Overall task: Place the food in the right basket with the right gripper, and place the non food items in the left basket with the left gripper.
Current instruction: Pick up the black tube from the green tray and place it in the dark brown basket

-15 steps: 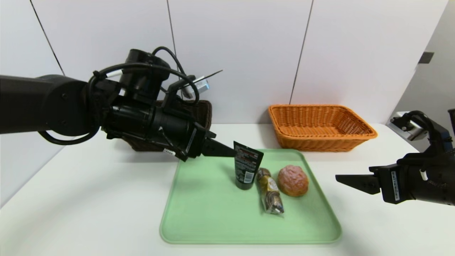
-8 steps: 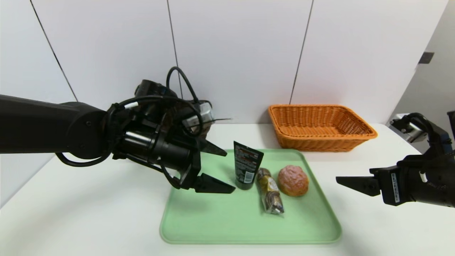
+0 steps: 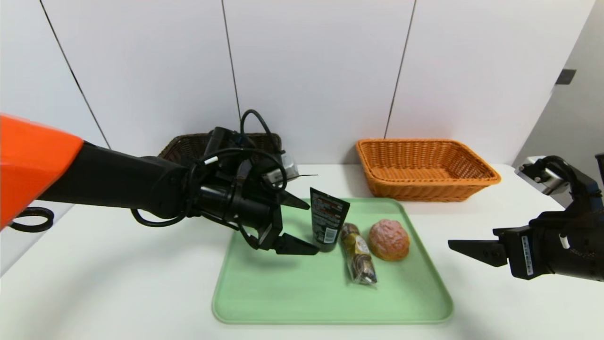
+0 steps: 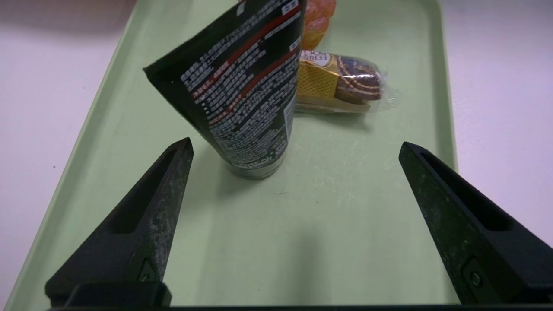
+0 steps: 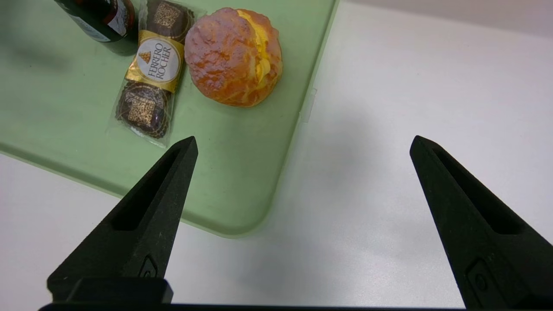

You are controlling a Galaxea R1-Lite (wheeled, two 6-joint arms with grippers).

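Observation:
A black tube (image 3: 329,219) stands cap-down on the green tray (image 3: 283,293), leaning slightly. My left gripper (image 3: 312,229) is open low over the tray, its tips just short of the tube (image 4: 242,95), which sits nearer one finger and is untouched. The left gripper (image 4: 296,143) holds nothing. Beside the tube lie the wrapped snack (image 3: 358,252) and the pink-topped bun (image 3: 389,239). My right gripper (image 3: 460,245) hovers open and empty over the table, right of the tray. From the right gripper (image 5: 303,139), the bun (image 5: 233,56) and snack (image 5: 151,82) lie ahead.
The dark brown left basket (image 3: 181,144) stands at the back behind my left arm, its inside mostly hidden. The orange right basket (image 3: 424,165) stands at the back right, showing nothing inside. White table (image 3: 94,283) surrounds the tray; a wall runs behind.
My left arm has come down from beside the dark basket to the tray, and its open jaws now reach the tube. The right arm has barely moved.

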